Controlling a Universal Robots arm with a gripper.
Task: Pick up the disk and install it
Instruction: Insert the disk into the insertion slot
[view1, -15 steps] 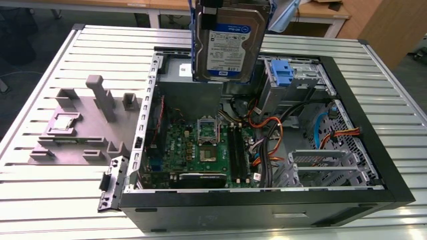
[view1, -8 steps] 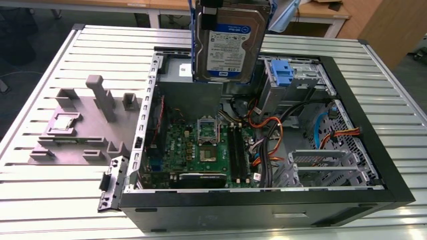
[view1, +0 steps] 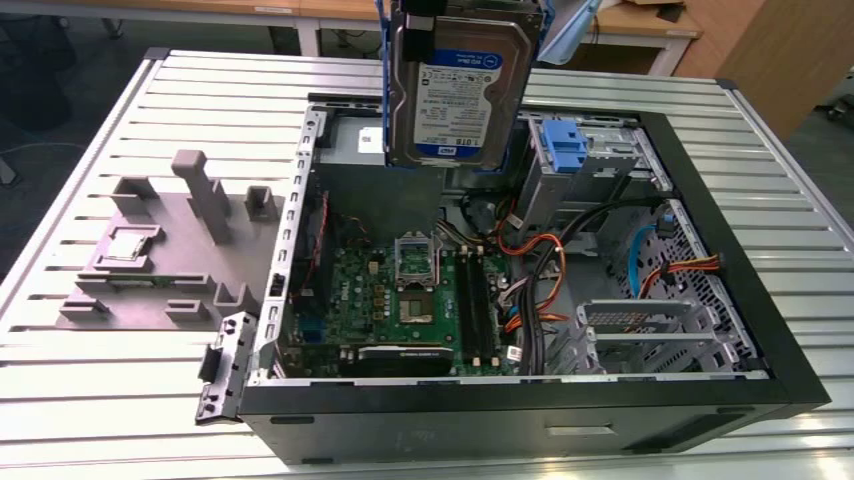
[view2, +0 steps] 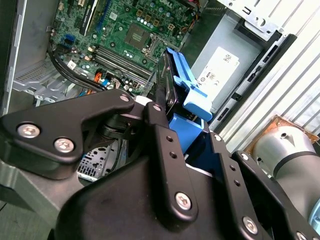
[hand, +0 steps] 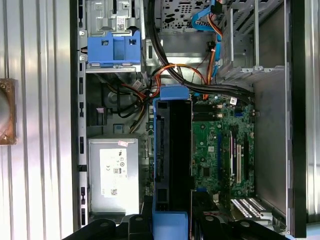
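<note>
- The gripper (view2: 162, 107) is closed on the disk (view1: 461, 90), with its fingers (view2: 160, 135) pressed against the blue bracket.
- The disk hangs upright above the open case (view1: 787, 380), over the case's far side and clear of it, with its label facing the exterior view.
- The motherboard (view1: 414, 300) lies on the case's floor.
- A power supply (hand: 114, 172) sits inside the case.
- A blue latch (view1: 567, 150) sits on the case's far drive bay.
</note>
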